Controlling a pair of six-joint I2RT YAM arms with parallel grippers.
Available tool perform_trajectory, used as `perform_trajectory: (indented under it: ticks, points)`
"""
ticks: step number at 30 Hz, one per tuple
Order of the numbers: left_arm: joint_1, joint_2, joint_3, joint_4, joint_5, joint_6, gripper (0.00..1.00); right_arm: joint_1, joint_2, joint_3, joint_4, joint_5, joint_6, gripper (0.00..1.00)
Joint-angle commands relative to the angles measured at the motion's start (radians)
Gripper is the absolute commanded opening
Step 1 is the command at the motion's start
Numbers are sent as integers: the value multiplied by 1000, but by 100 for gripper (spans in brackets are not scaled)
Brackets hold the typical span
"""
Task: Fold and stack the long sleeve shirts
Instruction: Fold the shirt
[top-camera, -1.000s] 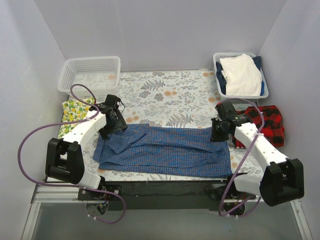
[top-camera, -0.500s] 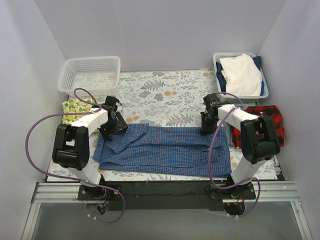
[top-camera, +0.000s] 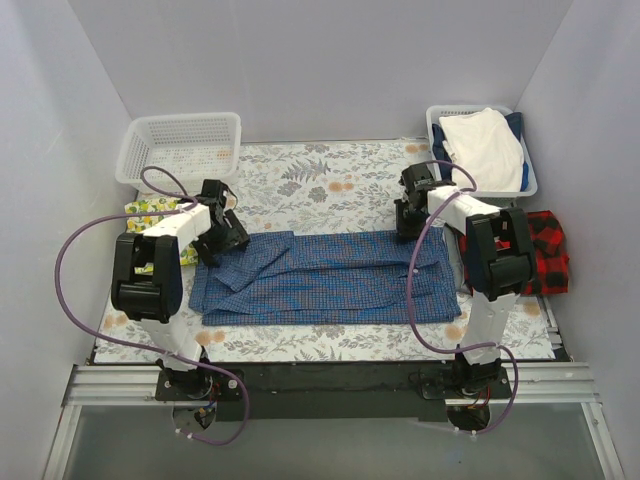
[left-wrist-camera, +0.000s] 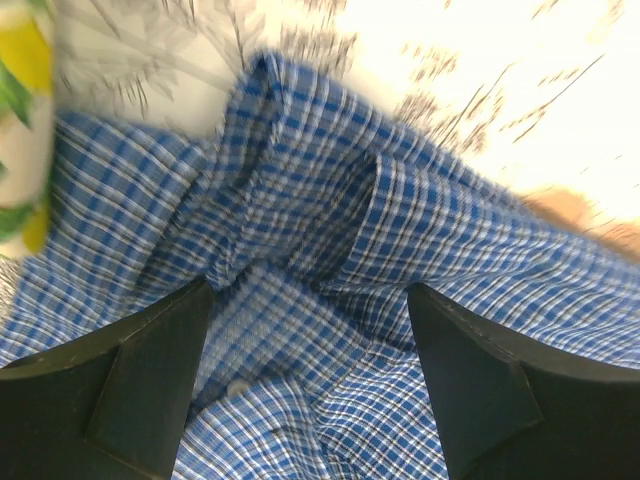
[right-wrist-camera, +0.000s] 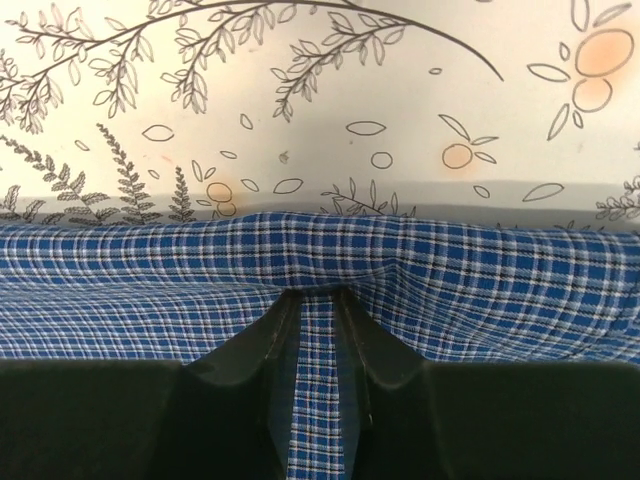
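Note:
The blue check shirt (top-camera: 330, 278) lies spread lengthwise across the middle of the floral table cover. My left gripper (top-camera: 222, 238) is at its far left corner. In the left wrist view its jaws (left-wrist-camera: 310, 290) stand wide apart over bunched blue cloth (left-wrist-camera: 330, 220). My right gripper (top-camera: 408, 222) is at the shirt's far right edge. In the right wrist view it (right-wrist-camera: 318, 300) is slightly open over the blue shirt (right-wrist-camera: 150, 290). The red-and-black plaid shirt (top-camera: 545, 250) lies folded at the right edge, partly behind the right arm.
A white basket (top-camera: 180, 148) stands at the back left. Another basket (top-camera: 530, 180) at the back right holds the plain white garment (top-camera: 485, 150) over dark blue cloth. The lemon-print cloth (top-camera: 150, 215) lies at the left edge beside the left arm.
Both grippers have moved toward the back of the table, and the blue shirt has slid back with them. Its far edge now lies straighter.

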Motion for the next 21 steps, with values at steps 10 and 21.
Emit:
perform_trajectory:
  ticks: [10,21]
  points:
    - [30,-126,63,15,57,63,81,178,47,348,52,-343,-29,45]
    - [30,-195,-8,1,207,120,82,296,371,629,189,-719,141,57]
